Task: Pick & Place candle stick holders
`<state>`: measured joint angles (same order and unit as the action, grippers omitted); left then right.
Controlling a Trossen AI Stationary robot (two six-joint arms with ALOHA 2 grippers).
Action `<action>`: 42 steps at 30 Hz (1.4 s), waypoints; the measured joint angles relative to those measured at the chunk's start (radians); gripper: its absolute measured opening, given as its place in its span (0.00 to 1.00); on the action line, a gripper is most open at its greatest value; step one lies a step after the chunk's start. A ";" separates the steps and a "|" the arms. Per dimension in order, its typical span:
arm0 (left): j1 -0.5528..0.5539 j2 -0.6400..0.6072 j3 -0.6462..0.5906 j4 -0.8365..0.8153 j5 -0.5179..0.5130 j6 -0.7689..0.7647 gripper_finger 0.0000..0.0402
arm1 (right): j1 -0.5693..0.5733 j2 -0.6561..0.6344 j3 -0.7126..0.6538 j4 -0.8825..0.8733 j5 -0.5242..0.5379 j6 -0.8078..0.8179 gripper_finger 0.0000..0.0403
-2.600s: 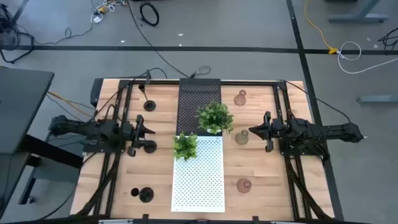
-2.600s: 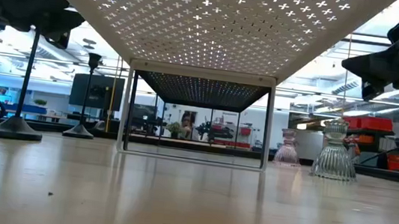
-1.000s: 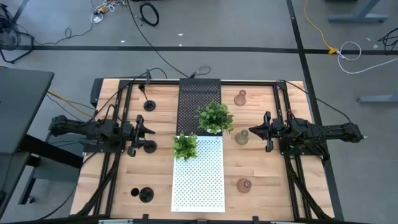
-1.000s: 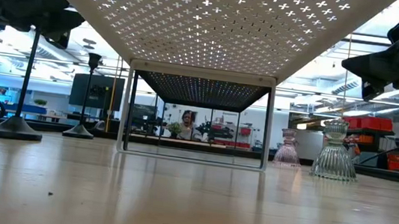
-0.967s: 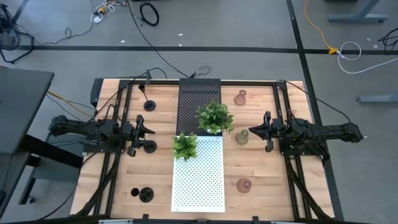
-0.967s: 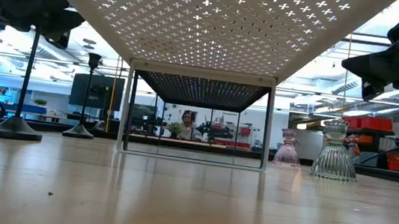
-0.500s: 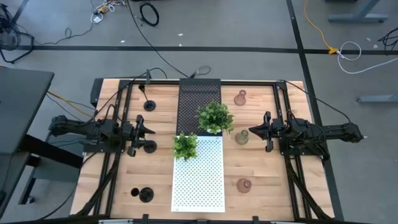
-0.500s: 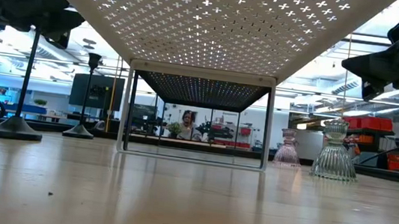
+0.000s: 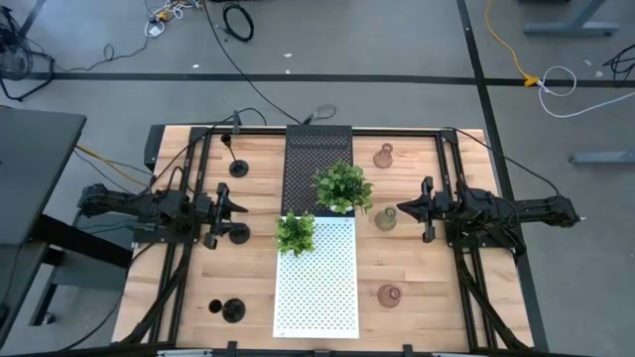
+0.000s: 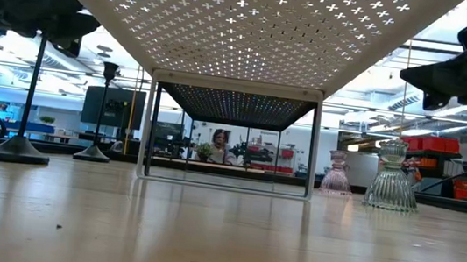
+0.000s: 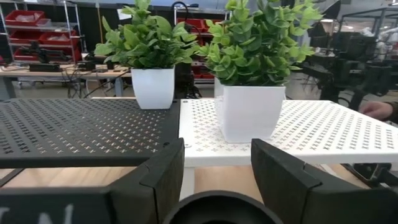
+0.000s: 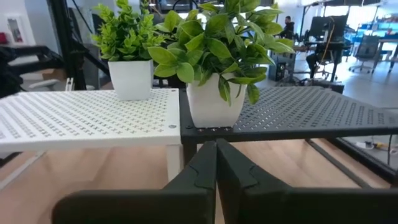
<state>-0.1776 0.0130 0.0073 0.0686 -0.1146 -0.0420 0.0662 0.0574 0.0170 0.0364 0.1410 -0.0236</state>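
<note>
Three matte black holders stand on their round bases at the left: one at the far side, one by my left gripper, one near the front. Three glass holders stand at the right: far, middle, near. My left gripper is open, with its fingers on either side of the middle black holder's round top; I cannot tell whether they touch it. My right gripper is shut and empty, hovering beside and above the middle glass holder.
A black perforated shelf and a white perforated shelf run down the table's middle, carrying two potted plants. Black frame rails run along both sides. A person shows far off in the room.
</note>
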 joint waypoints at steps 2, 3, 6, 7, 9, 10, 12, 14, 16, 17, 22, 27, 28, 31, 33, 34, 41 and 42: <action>0.000 0.000 0.000 0.006 0.003 -0.018 0.47 | 0.000 0.000 0.000 0.000 0.000 -0.019 0.02; -0.001 0.000 0.000 0.013 -0.008 -0.025 0.47 | 0.000 0.000 0.000 0.000 0.000 -0.022 0.02; 0.000 0.000 0.000 0.017 -0.042 -0.025 0.47 | 0.000 0.000 0.000 0.000 0.000 -0.023 0.02; 0.000 0.000 0.000 0.016 -0.047 -0.025 0.47 | 0.000 0.000 0.000 0.000 0.000 -0.023 0.02; 0.000 0.000 0.000 0.015 -0.046 -0.033 0.48 | 0.000 0.000 0.000 0.000 0.000 -0.023 0.02; 0.000 0.000 0.000 0.015 -0.046 -0.042 0.49 | 0.000 0.000 0.000 0.000 0.000 -0.023 0.02; 0.000 0.000 0.000 0.014 -0.046 -0.059 0.53 | 0.000 0.000 0.000 0.000 0.000 -0.027 0.02; 0.000 0.000 0.000 0.012 -0.046 -0.077 0.58 | 0.000 0.000 0.000 0.000 0.000 -0.040 0.02; 0.000 0.000 0.000 0.013 -0.045 -0.081 0.63 | 0.000 0.000 0.000 0.000 0.000 -0.043 0.02; 0.000 0.000 0.000 0.013 -0.043 -0.083 0.65 | 0.000 0.000 0.000 0.000 0.000 -0.043 0.02; 0.000 0.000 0.000 0.016 -0.038 -0.086 0.71 | 0.000 0.000 0.000 0.000 0.000 -0.043 0.02; 0.000 0.000 0.033 0.008 -0.038 -0.080 0.72 | 0.000 0.000 0.000 0.000 0.000 -0.043 0.02; 0.000 -0.001 0.045 0.011 -0.038 -0.078 0.72 | 0.000 0.000 0.000 0.000 0.000 -0.043 0.02; 0.000 0.000 0.089 -0.016 -0.038 -0.078 0.72 | 0.000 0.000 0.000 0.000 0.000 -0.044 0.02; 0.000 0.000 0.126 -0.041 -0.042 -0.078 0.72 | 0.000 0.000 0.000 0.000 0.000 -0.048 0.02; 0.000 0.000 0.146 -0.050 -0.043 -0.078 0.72 | 0.000 0.000 0.000 0.000 0.000 -0.049 0.02; 0.000 0.000 0.300 -0.151 -0.138 -0.008 0.72 | 0.000 0.000 0.000 0.000 0.000 -0.064 0.02; 0.000 0.000 0.320 -0.186 -0.177 -0.002 0.72 | 0.000 0.000 0.000 0.000 0.000 -0.064 0.02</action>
<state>-0.1780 0.0128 0.3275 -0.1171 -0.2920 -0.0444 0.0663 0.0575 0.0170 0.0366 0.1412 -0.0879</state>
